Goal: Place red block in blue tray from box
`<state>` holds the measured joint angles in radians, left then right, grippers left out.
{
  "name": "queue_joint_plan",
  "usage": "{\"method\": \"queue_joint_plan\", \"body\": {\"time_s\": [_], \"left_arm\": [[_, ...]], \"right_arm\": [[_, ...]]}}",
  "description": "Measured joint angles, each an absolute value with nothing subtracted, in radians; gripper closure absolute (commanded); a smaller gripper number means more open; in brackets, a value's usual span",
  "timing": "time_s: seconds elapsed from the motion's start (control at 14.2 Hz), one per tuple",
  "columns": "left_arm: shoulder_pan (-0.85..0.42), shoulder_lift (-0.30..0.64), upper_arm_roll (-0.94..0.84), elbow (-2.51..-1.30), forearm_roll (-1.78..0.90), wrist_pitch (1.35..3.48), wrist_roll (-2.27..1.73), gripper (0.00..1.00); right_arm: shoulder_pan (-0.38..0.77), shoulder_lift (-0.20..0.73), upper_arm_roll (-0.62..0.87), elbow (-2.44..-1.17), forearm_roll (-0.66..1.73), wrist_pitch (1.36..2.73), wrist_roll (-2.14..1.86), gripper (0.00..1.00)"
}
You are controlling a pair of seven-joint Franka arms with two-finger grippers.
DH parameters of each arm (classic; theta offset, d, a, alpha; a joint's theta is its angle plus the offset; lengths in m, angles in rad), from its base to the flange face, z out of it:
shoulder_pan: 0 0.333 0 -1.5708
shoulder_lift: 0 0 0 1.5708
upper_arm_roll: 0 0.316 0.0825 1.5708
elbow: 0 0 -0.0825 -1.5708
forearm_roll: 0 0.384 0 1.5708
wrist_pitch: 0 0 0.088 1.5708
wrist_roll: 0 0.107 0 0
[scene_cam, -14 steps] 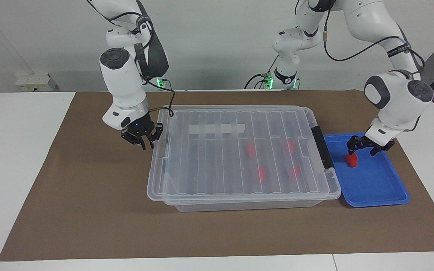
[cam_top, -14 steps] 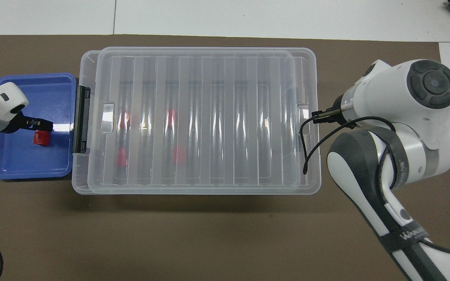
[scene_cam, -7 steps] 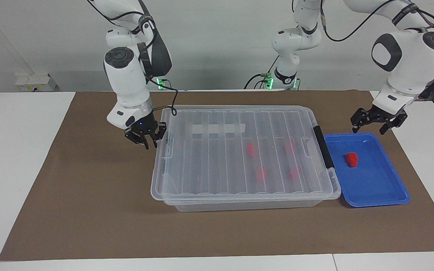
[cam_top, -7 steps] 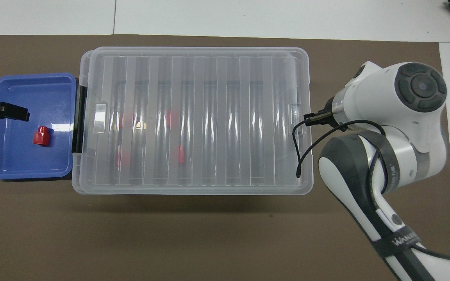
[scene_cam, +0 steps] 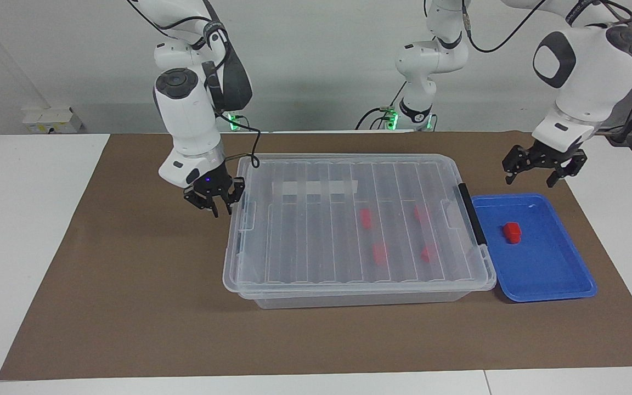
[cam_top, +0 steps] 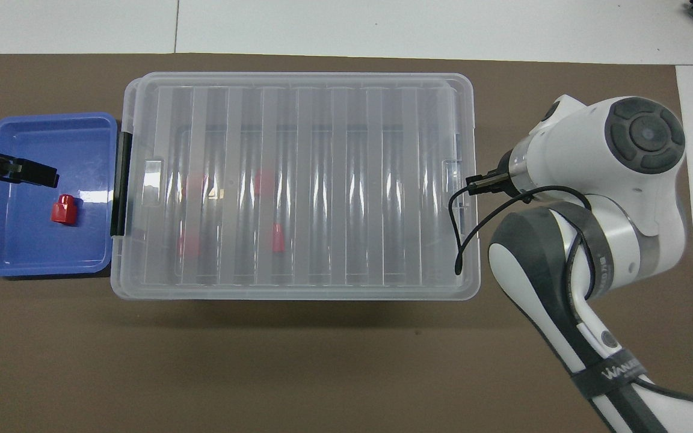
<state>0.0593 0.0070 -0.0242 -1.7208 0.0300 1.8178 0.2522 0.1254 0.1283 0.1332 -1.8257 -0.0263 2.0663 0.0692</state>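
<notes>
White bench (scene_cam: pixel 30 230) with brown mat (scene_cam: pixel 129 307) over its middle; plain pale wall at the robots' edge. The box (scene_cam: pixel 349 230), lid on, sits mid-mat with four red pieces inside. The blue tray (scene_cam: pixel 546 285) touches the box at the left arm's end; the red block (scene_cam: pixel 512 232) lies in it. Left claw (scene_cam: pixel 543 170) hangs spread and empty over the tray's outer end. Right claw (scene_cam: pixel 213 198) is spread, empty, just beside the box's end.
</notes>
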Motion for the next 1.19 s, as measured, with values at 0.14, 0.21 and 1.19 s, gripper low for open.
{"method": "queue_joint_plan", "body": {"time_s": [0.14, 0.21, 1.19], "left_arm": [[0.059, -0.029, -0.024, -1.721, 0.03, 1.789, 0.252, 0.0], [0.059, -0.042, -0.024, -1.721, 0.03, 1.777, 0.252, 0.0], [0.017, -0.083, -0.017, -1.761, 0.028, 1.729, 0.251, 0.0]], "right_arm": [[0.125, 0.128, 0.133, -1.826, -0.026, 2.066, 0.069, 0.67], [0.126, 0.128, 0.133, -1.826, -0.026, 2.066, 0.069, 0.67], [0.117, 0.105, 0.127, -1.818, -0.023, 2.064, 0.134, 0.03]]}}
